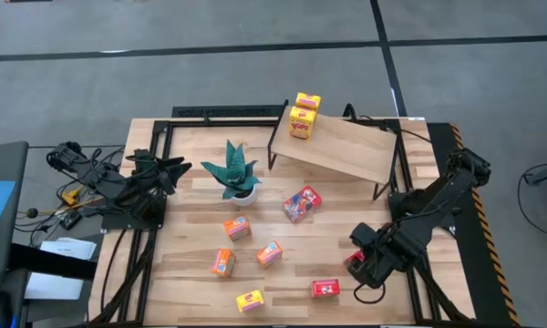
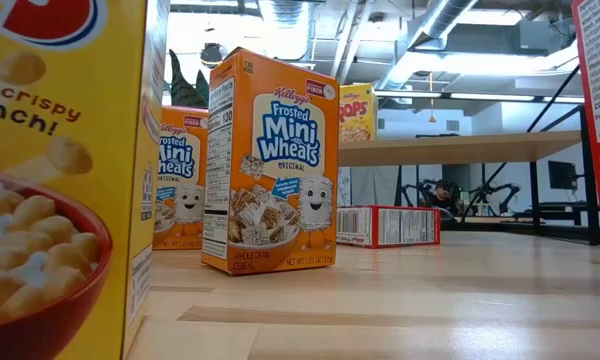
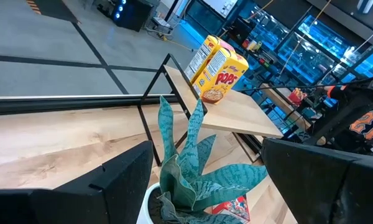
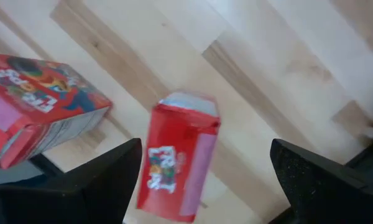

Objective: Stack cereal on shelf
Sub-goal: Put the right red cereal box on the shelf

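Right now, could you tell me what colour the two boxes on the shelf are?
Yellow; the two boxes show best in the left wrist view.

Shelf (image 1: 342, 146): 2 yellow boxes (image 1: 303, 116) occupy its far left corner; remaining top is free. Plant (image 1: 235, 173) obstructs the left approach to the shelf.

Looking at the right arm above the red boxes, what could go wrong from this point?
1. The right end effector is open over an upright red box, with a second red box standing close beside it. A finger could possibly bump that neighbour.
2. The shelf slopes, and two yellow boxes already stand at its far end. A box placed there might slide or knock them over.
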Robot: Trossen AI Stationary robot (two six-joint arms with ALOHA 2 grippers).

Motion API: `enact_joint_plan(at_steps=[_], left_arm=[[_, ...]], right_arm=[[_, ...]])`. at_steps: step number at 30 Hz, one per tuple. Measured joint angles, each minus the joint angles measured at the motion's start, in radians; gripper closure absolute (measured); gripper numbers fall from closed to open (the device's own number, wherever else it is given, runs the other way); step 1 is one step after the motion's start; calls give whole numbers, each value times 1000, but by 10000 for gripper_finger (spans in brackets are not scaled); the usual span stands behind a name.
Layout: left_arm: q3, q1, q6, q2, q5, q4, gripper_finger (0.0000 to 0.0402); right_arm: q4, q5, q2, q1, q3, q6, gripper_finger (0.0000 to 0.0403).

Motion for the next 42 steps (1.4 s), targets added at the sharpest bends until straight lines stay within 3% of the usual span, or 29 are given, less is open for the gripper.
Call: enact_joint_plan(at_steps=[15, 42], left_arm=[[0, 0, -3, 0, -3, -13, 109], [0, 0, -7, 0, -8, -14, 109]], right_arm=[[50, -1, 13, 9, -52, 69, 22], [70, -50, -5, 0, -54, 28, 3]])
